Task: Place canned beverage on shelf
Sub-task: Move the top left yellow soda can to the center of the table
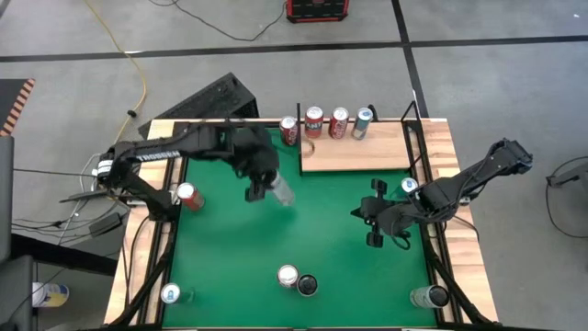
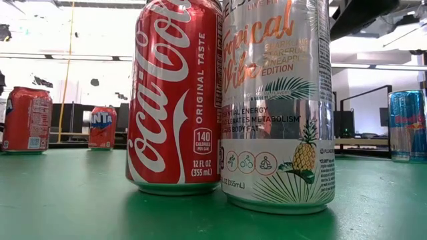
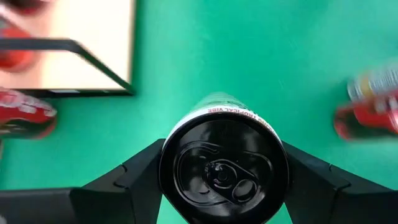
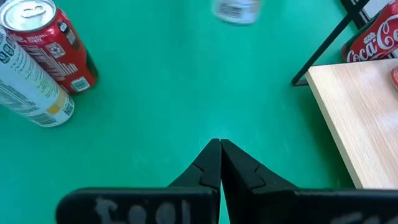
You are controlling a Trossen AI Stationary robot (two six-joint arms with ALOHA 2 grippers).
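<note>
Green felt: the counter (image 1: pixel 230 257) is covered in it, and the pale wood shelf (image 1: pixel 367 152) lies at its far edge.
Held can: a black-topped can (image 3: pixel 224 165) is clamped between the fingers of the left tool (image 1: pixel 266 188), carried above the counter just beside the shelf's near left corner, not yet over the board.
Right tool: the right tool (image 4: pixel 219 163) hangs with fingers pressed together, near the shelf's near right corner, holding nothing.
Risk, post: the can could be knocked against the shelf's black corner post (image 3: pixel 99 59) if it is brought in low.
Risk, row: three cans (image 1: pixel 326 121) are lined along the shelf's back edge, and a red can (image 1: pixel 289 131) stands just off its left end; any could be toppled by a wide approach.
Risk, tilt: the can appears tilted in the high view, so it may tip when set down.
View difference: the grip is shown by the left wrist view and the high view; in the low view the shelf is mostly hidden behind two close cans (image 2: pixel 177 100).
</note>
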